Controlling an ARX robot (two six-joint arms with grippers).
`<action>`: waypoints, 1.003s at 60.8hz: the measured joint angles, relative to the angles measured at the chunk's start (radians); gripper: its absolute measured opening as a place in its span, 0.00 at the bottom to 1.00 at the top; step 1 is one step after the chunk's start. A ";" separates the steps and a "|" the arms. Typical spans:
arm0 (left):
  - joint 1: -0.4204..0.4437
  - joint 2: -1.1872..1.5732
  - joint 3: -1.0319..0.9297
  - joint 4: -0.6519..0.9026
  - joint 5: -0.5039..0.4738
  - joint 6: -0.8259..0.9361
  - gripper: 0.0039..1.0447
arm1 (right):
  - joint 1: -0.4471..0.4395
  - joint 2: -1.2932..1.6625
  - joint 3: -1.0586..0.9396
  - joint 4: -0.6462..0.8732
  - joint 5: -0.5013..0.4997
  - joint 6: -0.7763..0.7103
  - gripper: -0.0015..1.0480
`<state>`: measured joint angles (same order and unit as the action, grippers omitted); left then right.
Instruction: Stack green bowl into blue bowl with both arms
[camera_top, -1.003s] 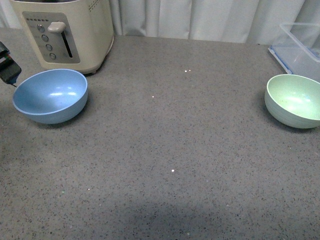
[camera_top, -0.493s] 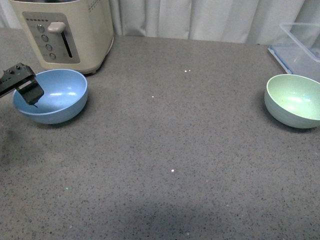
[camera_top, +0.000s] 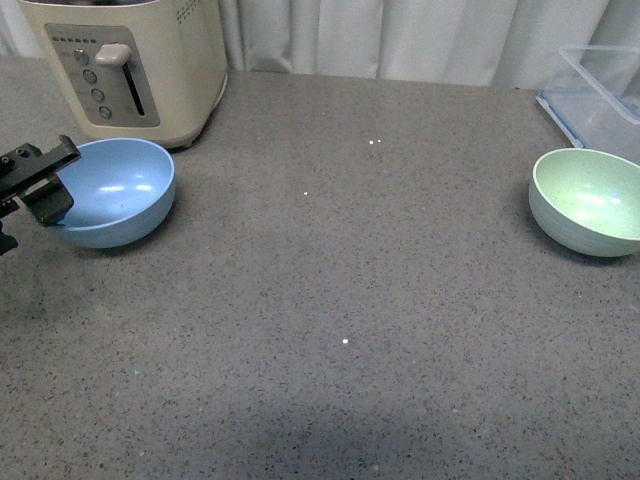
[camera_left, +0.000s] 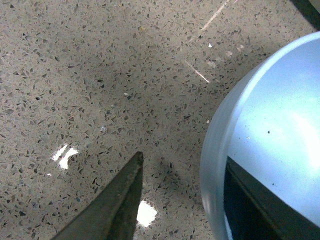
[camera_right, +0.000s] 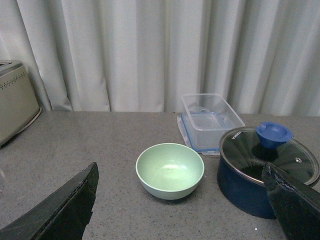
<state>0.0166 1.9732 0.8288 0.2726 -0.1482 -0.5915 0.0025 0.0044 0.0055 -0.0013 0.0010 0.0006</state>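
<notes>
The blue bowl (camera_top: 115, 190) sits upright at the left of the counter, in front of the toaster. My left gripper (camera_top: 40, 185) is open at its left rim. In the left wrist view one finger (camera_left: 112, 202) is outside the blue bowl (camera_left: 280, 110) over the counter and the other finger (camera_left: 260, 210) is inside it, so the jaws straddle the rim. The green bowl (camera_top: 590, 200) sits upright at the right, empty. My right gripper (camera_right: 180, 215) is open, back from the green bowl (camera_right: 170, 170), not touching it; it is out of the front view.
A cream toaster (camera_top: 130, 65) stands behind the blue bowl. A clear plastic container (camera_top: 605, 90) stands behind the green bowl. In the right wrist view a dark blue pot with a glass lid (camera_right: 267, 170) stands close beside the green bowl. Curtains close the back.
My left gripper has come in from the left edge to the blue bowl's left rim and lowered slightly. The bowls have not moved.
</notes>
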 joint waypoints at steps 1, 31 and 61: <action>0.000 0.000 0.000 0.000 0.000 0.000 0.41 | 0.000 0.000 0.000 0.000 0.000 0.000 0.91; -0.161 -0.047 0.044 -0.054 -0.005 0.040 0.04 | 0.000 0.000 0.000 0.000 0.000 0.000 0.91; -0.522 -0.051 0.051 -0.122 0.013 -0.060 0.04 | 0.000 0.000 0.000 0.000 0.000 0.000 0.91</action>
<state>-0.5053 1.9224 0.8799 0.1505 -0.1352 -0.6514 0.0025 0.0044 0.0055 -0.0013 0.0006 0.0006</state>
